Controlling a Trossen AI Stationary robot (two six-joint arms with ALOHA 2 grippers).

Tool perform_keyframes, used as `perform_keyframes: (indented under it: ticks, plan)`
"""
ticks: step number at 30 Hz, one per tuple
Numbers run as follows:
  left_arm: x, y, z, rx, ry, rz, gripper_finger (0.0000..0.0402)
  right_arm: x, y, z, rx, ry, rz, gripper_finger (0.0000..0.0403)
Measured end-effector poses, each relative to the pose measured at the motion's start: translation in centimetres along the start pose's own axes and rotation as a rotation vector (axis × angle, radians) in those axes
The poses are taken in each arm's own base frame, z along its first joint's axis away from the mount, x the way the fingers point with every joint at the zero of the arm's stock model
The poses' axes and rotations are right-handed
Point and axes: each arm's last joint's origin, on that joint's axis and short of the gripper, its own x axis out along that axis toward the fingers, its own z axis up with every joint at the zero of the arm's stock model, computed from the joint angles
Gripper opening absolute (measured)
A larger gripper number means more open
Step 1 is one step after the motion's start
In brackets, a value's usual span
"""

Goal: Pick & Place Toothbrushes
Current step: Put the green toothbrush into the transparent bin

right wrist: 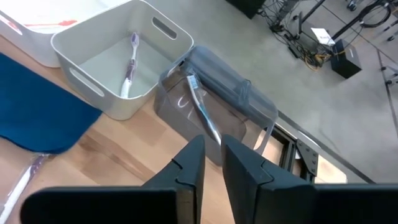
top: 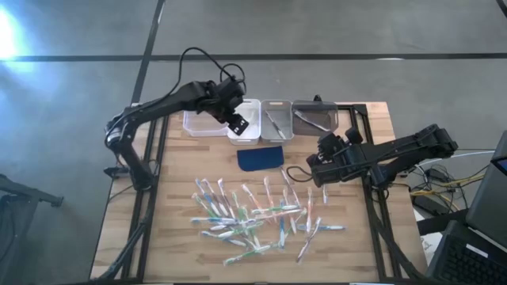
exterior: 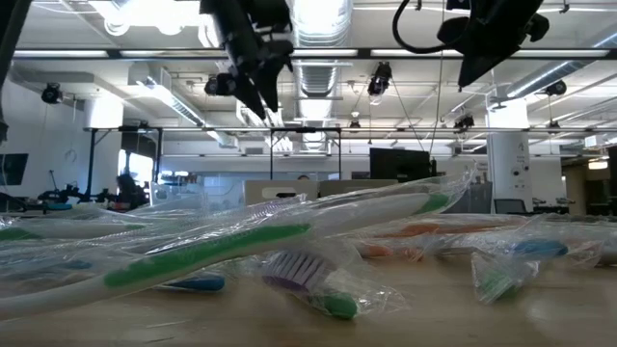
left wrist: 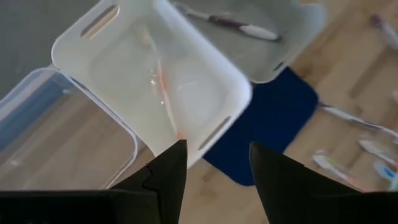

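Toothbrushes [top: 253, 215] overlapping, count unclear

1. Grey concrete floor [top: 333, 32] surrounds the wooden surface [top: 182, 261].
2. Open ceiling with long strip lights [exterior: 145, 12] and ducting [exterior: 318, 72].
3. Desks with dark monitors [exterior: 400, 162] stand far behind.
4. White column [exterior: 506, 159] beyond.

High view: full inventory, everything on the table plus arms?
loose toothbrushes: some two dozen, whitish with green, blue, orange accents, scattered on the near half of the table
bins: four in a row at the far edge; clear bin, white bin, light grey bin, smoky clear bin
binned toothbrushes: one orange in white, one purple in grey, one in smoky clear
pad: one, dark blue, near the bins
left pincer: open, over the white bin
right pincer: nearly shut, empty, near the smoky bin
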Motion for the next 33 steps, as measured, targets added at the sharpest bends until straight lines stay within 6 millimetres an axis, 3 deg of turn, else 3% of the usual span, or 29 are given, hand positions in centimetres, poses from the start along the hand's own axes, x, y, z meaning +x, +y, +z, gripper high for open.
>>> perform_keyframes:
  ticks: [7, 16, 25, 33]
  plan:
    - [-3.5, -2.0, -1.3, 0.063, -0.077, -0.04, 0.0178, 0.0, 0.1, 0.0, 0.007, -0.002, 0.005, 0.007]
    - [-6.4, -5.3, -3.6, 0.171, -0.114, -0.138, 0.0176, 0.0, 0.1, 0.0, 0.01, -0.003, 0.006, 0.0101]
    - [-7.5, -9.4, -6.5, 0.314, -0.086, -0.222, 0.0177, 0.0, 0.1, 0.0, 0.011, -0.004, 0.007, 0.0128]
    - [-7.0, -11.8, -9.5, 0.385, -0.03, -0.244, 0.0177, 0.0, 0.1, 0.1, 0.011, -0.004, 0.007, 0.0152]
